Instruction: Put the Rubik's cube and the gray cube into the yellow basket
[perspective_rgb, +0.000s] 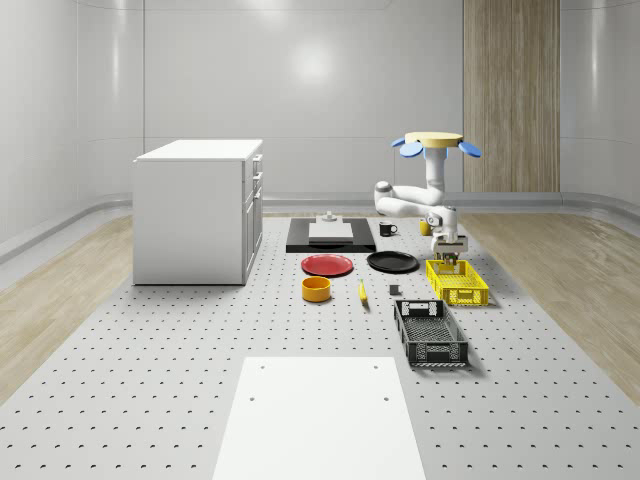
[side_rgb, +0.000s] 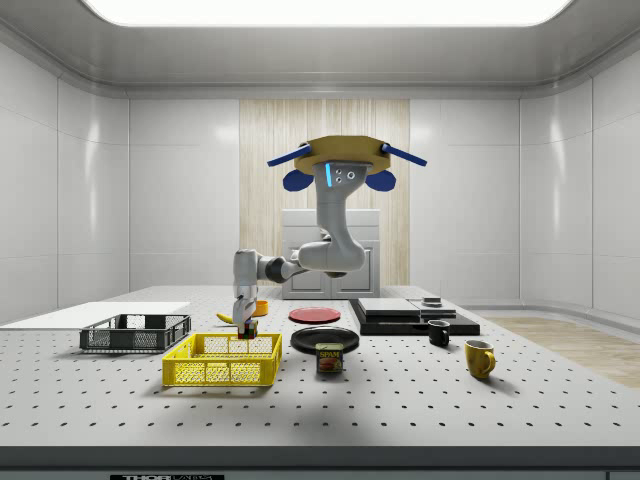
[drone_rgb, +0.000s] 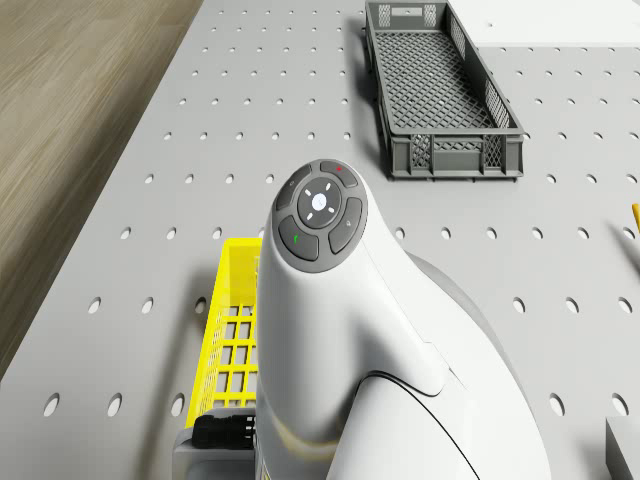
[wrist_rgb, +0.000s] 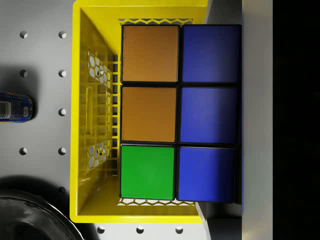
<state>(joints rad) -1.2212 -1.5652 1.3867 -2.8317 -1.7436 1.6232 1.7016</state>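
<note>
While the drone (side_rgb: 340, 165) hovers beside the yellow basket (perspective_rgb: 457, 282), the Rubik's cube (wrist_rgb: 177, 112) is held clamped in the gripper (perspective_rgb: 451, 255), directly above the basket's end; only a straight descent is judged needed. The gray cube cannot be located.

White cabinet (perspective_rgb: 198, 210) at the table's far left in the whole-scene view. Black slab (perspective_rgb: 331, 236) beside it, red plate (perspective_rgb: 328, 265) and black plate (perspective_rgb: 392, 262) in front. Orange bowl (perspective_rgb: 317, 289) nearer. Black crate (perspective_rgb: 430, 333) near the white sheet (perspective_rgb: 318, 418). Yellow mug (side_rgb: 479, 357), black mug (side_rgb: 438, 332), Spam can (side_rgb: 329, 358) in the side view.
</note>
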